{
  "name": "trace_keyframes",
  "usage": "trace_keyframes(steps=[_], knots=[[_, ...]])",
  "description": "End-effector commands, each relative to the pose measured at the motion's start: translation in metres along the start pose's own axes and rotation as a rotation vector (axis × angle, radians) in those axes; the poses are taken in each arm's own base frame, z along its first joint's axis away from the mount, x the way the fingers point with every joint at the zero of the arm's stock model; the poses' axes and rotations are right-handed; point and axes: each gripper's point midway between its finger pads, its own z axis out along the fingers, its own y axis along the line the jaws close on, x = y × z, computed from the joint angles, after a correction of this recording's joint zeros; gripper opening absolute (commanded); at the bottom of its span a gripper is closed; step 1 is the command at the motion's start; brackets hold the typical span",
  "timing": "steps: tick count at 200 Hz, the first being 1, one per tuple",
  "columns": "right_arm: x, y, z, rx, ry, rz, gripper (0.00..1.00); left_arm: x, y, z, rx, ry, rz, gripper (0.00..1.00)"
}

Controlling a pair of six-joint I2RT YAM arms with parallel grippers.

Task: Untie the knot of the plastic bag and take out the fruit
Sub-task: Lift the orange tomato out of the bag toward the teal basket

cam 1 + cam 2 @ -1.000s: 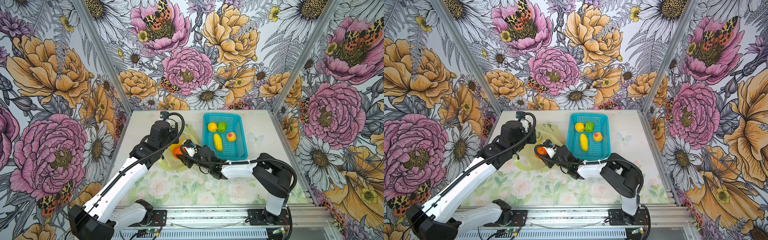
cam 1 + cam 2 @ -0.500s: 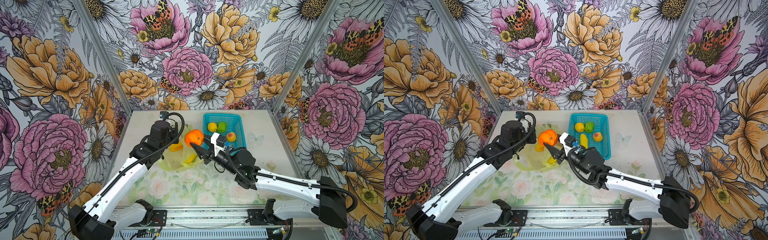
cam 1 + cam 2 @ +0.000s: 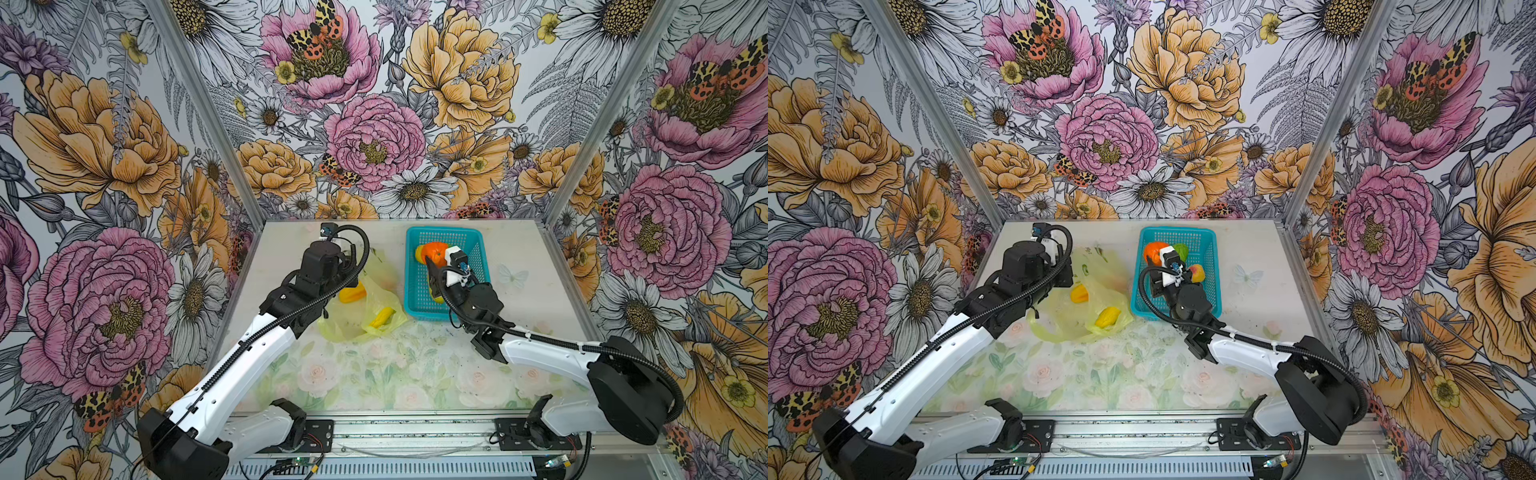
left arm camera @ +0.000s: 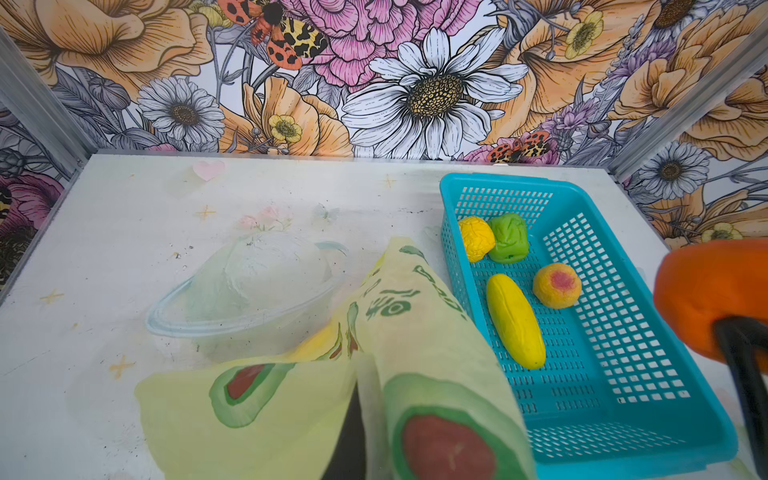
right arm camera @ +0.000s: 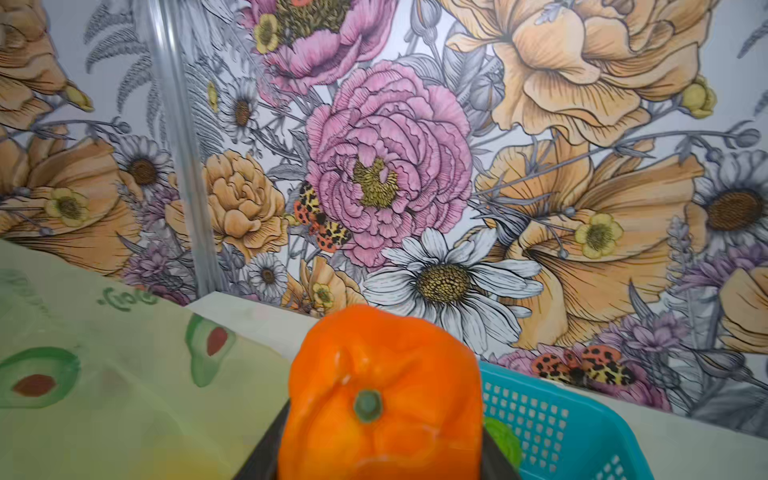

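The right gripper (image 3: 432, 258) has its fingers clamped on a round orange fruit (image 5: 382, 395), poised over the far end of the turquoise basket (image 4: 498, 183). In the basket a round yellow fruit (image 4: 476, 239), a green fruit (image 4: 508, 237), a peach fruit (image 4: 557, 285) and a long yellow fruit (image 4: 515, 320) already lie. The left gripper (image 4: 358, 432), closed tight, pinches a fold of the plastic bag (image 3: 376, 274), lifting it off the table (image 3: 374, 374). No knot shows, and the bag looks open. At least two fruits are left to fetch: one yellow piece (image 3: 352, 293) and a second yellow piece (image 3: 382, 318) show through the film.
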Motion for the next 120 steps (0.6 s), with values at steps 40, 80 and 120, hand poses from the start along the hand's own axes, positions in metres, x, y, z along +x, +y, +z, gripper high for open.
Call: trace_keyframes(steps=[40, 80, 120], knots=[[0.008, -0.04, 0.0, 0.084, -0.035, 0.099, 0.14, -0.008, 0.001, -0.007, -0.001, -0.026, -0.015, 0.0], [0.055, -0.045, 0.012, 0.099, 0.092, 0.035, 0.18, -0.013, 0.005, -0.012, -0.026, -0.035, -0.013, 0.0], [0.095, -0.038, 0.063, 0.1, 0.282, 0.019, 0.12, -0.014, 0.012, -0.021, -0.053, -0.05, -0.017, 0.0]])
